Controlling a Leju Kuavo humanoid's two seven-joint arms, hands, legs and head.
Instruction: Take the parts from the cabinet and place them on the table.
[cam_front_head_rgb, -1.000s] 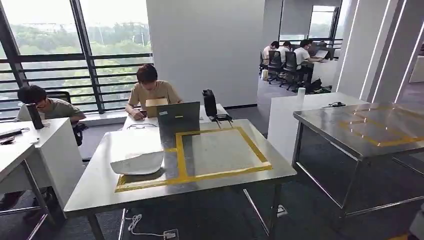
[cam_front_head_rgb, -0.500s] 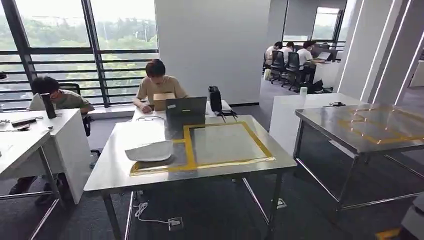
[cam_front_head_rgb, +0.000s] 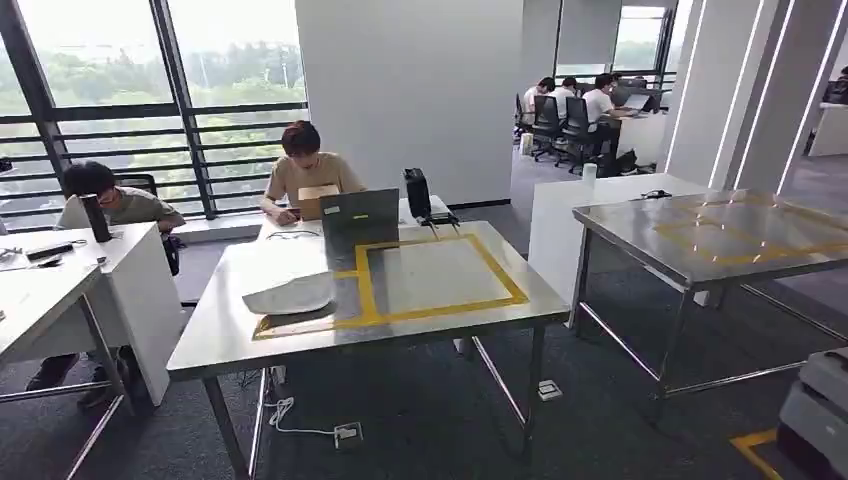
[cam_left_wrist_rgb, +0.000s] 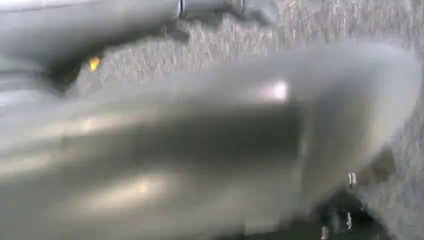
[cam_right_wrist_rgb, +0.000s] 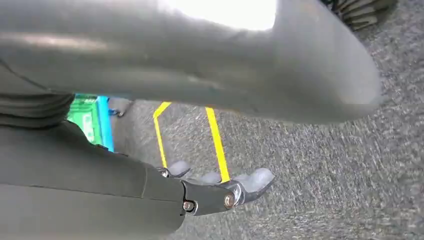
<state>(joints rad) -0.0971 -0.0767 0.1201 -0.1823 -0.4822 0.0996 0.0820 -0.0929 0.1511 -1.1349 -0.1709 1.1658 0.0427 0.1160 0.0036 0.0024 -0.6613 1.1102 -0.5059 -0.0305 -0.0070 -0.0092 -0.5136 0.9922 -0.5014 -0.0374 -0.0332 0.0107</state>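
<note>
Part (cam_front_head_rgb: 288, 291), white, lies on the bench (cam_front_head_rgb: 450, 325); my right fingers (cam_right_wrist_rgb: 250, 181) hang apart, empty, left unreadable. Walking risks clipping that bench edge.

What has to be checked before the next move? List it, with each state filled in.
1. Right hand free: ok, it holds nothing.
2. Left hand free: cannot tell, its wrist view is blurred.
3. White part settled on the table: ok, it lies in the left taped section.
4. Taped square free for a part: ok, nothing lies inside it.
5. Person out of the way: ok, seated behind the laptop on the far side.
</note>
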